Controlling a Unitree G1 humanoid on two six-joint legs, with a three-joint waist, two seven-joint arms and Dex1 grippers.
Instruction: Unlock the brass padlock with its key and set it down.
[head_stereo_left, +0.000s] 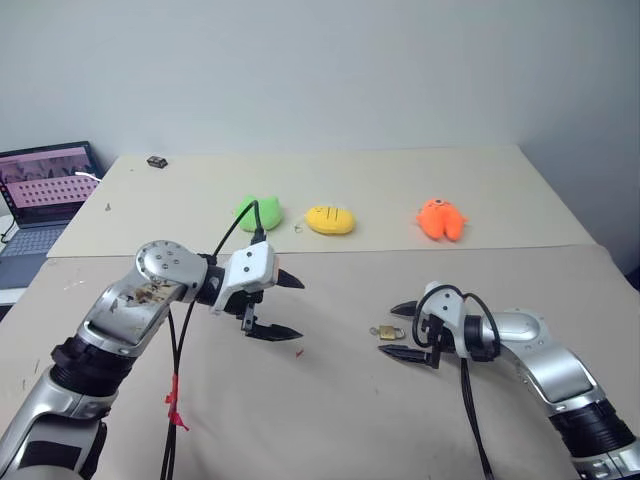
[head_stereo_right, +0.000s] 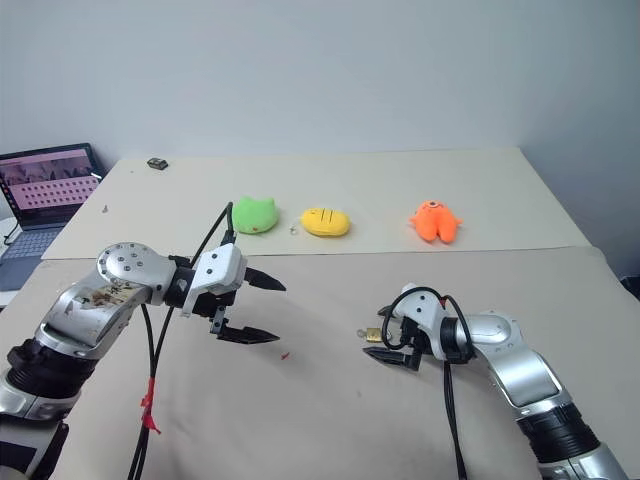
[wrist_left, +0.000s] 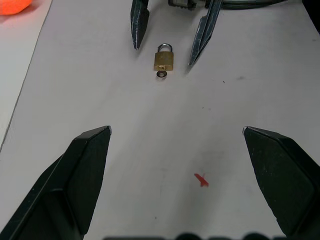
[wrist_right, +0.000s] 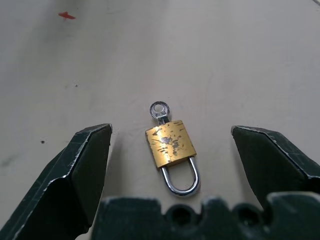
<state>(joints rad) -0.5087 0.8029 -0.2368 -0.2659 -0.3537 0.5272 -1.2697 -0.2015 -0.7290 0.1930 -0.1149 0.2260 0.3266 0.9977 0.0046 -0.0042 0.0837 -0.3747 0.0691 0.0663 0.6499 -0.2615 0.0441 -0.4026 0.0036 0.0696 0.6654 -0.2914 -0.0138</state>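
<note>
- The brass padlock (wrist_right: 170, 145) is seen lying flat on the beige table (head_stereo_left: 330, 400), between the two black fingers of the right gripper (head_stereo_left: 404, 330), touched by neither.
- Its body is a small golden-yellow block, scratched and flecked with silver marks across the face.
- A thin silver U-shaped shackle (wrist_right: 181, 179) is seated in the end of the body nearer the right wrist, with both legs in the body as far as can be told.
- The key (wrist_right: 160, 110) is found inserted in the opposite end; only its round silver-grey bow with a small hole is visible, and the blade is hidden in the body.
- The right gripper's jaws are held wide apart, low over the table, one finger on each side of the padlock.
- The left gripper (head_stereo_left: 285, 306) is held above the table, well apart from the padlock, jaws spread wide and nothing between them.
- A small red mark (wrist_left: 201, 180) is seen on the table between the left gripper and the padlock.
- Three plush toys, green (head_stereo_left: 259, 212), yellow (head_stereo_left: 330, 219) and orange (head_stereo_left: 441, 220), are laid in a row farther back, well apart from the padlock.
</note>
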